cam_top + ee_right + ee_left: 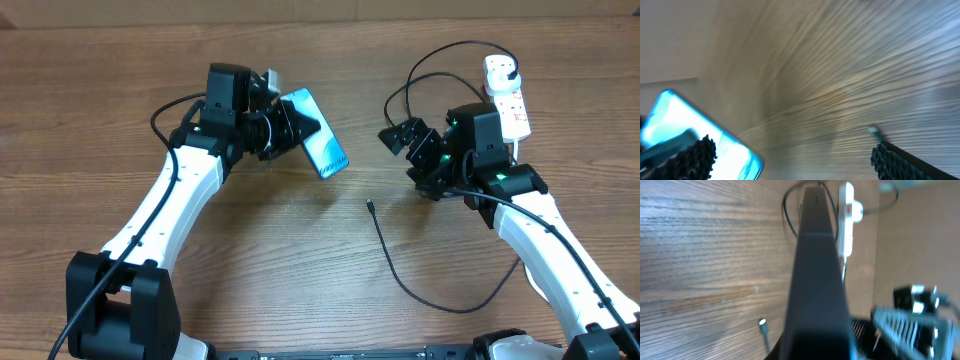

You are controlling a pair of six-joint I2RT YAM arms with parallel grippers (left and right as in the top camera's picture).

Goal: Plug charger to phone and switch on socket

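The left hand (293, 122) is closed on the phone (325, 150), gripping it by its upper-left end. The lit blue-teal screen faces up and the free end slants down and to the right, toward the middle of the counter (300, 250). The phone looks lifted off the wood, tilted rather than flat. In the left wrist view it shows edge-on as a dark bar up the centre of the picture. The right hand (402, 135) hangs across from it, well apart from the phone, with its jaws spread wide and nothing between them. In the right wrist view its two ribbed pads (695, 156) sit at opposite bottom corners, with nothing held in the gap. The charger (400, 275) lies on the counter. Its small connector tip rests between the two hands, somewhat nearer the robot than either and touching neither. From the tip the thin black cable runs toward the robot, curves right and passes under the right arm. More black cable loops behind the right hand toward the socket (510, 100). The socket lies at the far right of the counter, just behind the right arm. How its switches are set cannot be made out.
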